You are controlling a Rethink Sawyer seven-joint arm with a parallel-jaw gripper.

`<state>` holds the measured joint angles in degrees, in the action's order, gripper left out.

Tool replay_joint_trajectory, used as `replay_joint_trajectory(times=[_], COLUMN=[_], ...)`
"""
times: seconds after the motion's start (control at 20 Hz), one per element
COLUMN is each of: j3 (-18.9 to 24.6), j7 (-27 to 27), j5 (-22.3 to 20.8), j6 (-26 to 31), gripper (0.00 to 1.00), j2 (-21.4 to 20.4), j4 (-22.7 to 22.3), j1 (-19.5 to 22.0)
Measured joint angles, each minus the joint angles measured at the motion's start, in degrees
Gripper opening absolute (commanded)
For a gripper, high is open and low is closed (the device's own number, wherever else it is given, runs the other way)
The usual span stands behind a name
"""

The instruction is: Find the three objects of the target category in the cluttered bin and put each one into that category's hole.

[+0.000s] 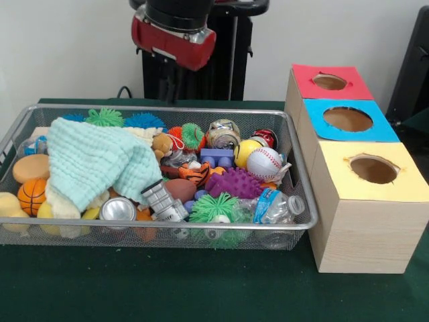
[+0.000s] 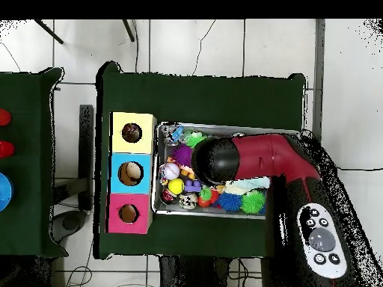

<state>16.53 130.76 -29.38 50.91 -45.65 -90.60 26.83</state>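
Observation:
A wire mesh bin (image 1: 167,109) holds a jumble of toys and containers. A light green cloth (image 1: 94,161) covers its left part. To the right lie a baseball (image 1: 263,163), a yellow ball (image 1: 245,151), a purple spiky ball (image 1: 236,182), fuzzy green balls (image 1: 214,208), silver cans (image 1: 223,133) and a crushed water bottle (image 1: 276,204), and to the left a small basketball (image 1: 31,194). Beside the bin stand a red box (image 1: 308,87), a blue box (image 1: 318,131) and a yellow box (image 1: 335,181), each with a round hole on top. The red and black arm (image 1: 175,33) hangs high above the bin; its dark gripper shows faintly against the black stand.
In the overhead view the arm (image 2: 262,157) hides most of the bin (image 2: 217,214). The yellow (image 2: 120,123), blue (image 2: 118,183) and red (image 2: 116,223) boxes line its left side. Green cloth covers the table (image 1: 134,282). A second table (image 2: 30,149) stands at the left.

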Motion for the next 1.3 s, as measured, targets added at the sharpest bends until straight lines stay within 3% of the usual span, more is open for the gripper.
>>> replay_joint_trajectory(times=[0.55, 0.95, 1.3], j3=[0.01, 0.00, -0.08], j7=[0.00, 0.00, 0.00], j5=[-1.48, -1.63, -1.66], j6=[-9.72, -10.66, -10.66], gripper=[0.00, 0.00, 0.00], j2=[6.76, 11.06, 12.42], j4=[-0.12, -0.07, 0.05], j1=[-5.17, -9.13, -11.51])
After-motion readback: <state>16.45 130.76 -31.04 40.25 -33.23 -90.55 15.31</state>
